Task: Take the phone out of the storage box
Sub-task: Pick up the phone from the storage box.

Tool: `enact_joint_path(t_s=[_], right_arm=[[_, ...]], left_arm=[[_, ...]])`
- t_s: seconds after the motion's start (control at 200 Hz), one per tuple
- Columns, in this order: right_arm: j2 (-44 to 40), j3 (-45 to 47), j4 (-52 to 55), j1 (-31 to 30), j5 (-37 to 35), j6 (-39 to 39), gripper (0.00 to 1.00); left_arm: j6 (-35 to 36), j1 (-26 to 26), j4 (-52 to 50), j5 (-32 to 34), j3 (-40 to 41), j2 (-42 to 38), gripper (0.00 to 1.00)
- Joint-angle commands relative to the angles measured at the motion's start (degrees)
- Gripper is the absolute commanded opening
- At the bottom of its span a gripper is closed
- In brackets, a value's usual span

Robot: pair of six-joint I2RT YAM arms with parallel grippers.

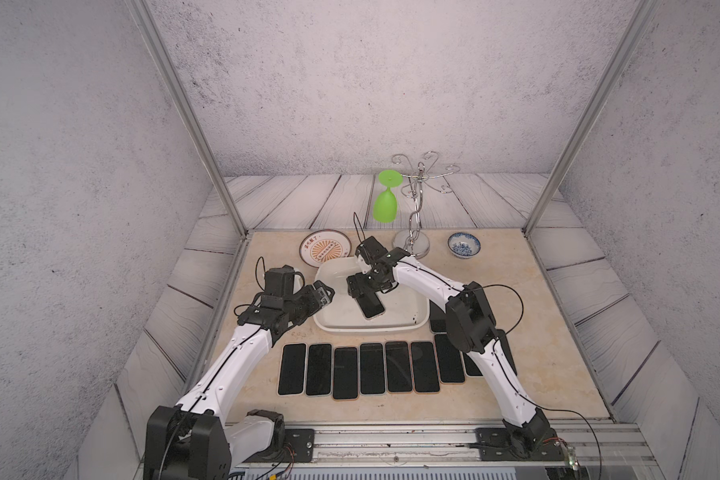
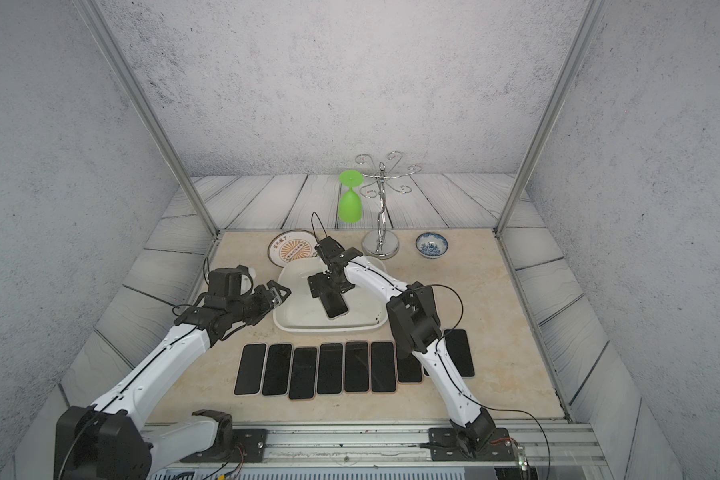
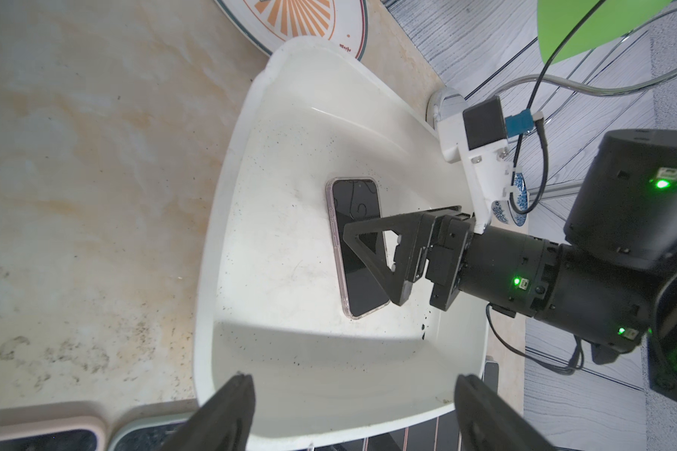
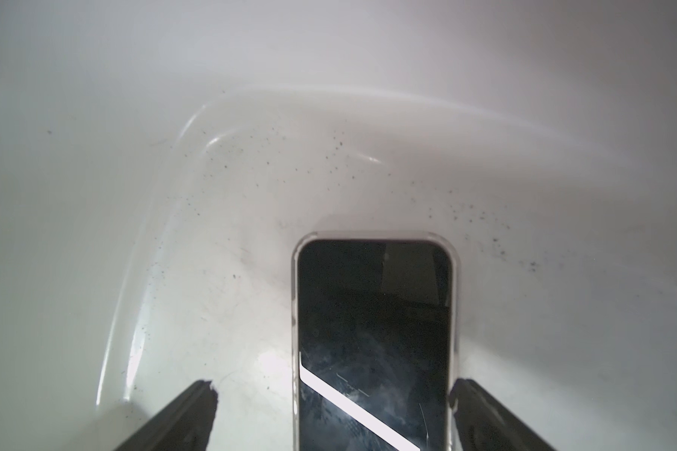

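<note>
Phone [image 3: 354,218] in the storage box [image 1: 329,324] is straddled by the spread-apart right gripper [image 4: 334,386] – left gripper [image 3: 352,384] is held apart beside the box

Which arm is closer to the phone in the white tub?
Right. The right tool straddles the phone inside the storage box, open; the left tool hovers at the box's edge, apart.

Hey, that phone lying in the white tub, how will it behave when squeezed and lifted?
Probably stiff: the phone is a flat, glass-faced slab. Likely slippery: its glossy case lies flat on the smooth storage box floor, so it may slide. The open right pincer straddles its long sides.
</note>
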State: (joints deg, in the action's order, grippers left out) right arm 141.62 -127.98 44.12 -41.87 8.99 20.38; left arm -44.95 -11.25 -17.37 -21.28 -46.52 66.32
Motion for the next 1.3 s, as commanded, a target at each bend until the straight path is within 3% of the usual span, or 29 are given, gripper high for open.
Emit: enact_joint_path(t_s=[0.0,0.18,0.48,0.801,0.881,1.026,1.296], right_arm=[[3.64,-2.2,4.24,-0.57,-1.69,-2.56,0.99],[5.8,-3.75,7.37,-1.26,-8.77,-4.33,0.99],[4.71,-1.82,5.72,-3.38,-12.7,-9.01,0.99],[1.8,-0.48,4.59,-9.68,-30.9,-12.67,0.99],[1.39,1.38,1.68,-10.01,-31.08,-13.32,0.99],[4.59,-3.16,6.01,-9.96,-31.93,-12.5,0.99],[5.32,-2.85,7.45,-9.57,-34.17,-11.54,0.99]], left_arm=[[1.13,0.69,0.4,-0.34,1.15,-1.22,0.86],[1.42,0.87,0.27,-0.17,1.77,-1.8,0.86],[1.83,1.31,0.49,-0.41,3.05,-1.91,0.86],[2.25,2.98,0.96,-1.4,5.87,-3.29,0.86],[2.58,3.46,0.94,-1.88,6.31,-3.62,0.86],[2.82,4.66,0.84,-2.57,7.29,-4.53,0.86],[2.94,6.14,1.1,-4.24,8.03,-4.58,0.86]])
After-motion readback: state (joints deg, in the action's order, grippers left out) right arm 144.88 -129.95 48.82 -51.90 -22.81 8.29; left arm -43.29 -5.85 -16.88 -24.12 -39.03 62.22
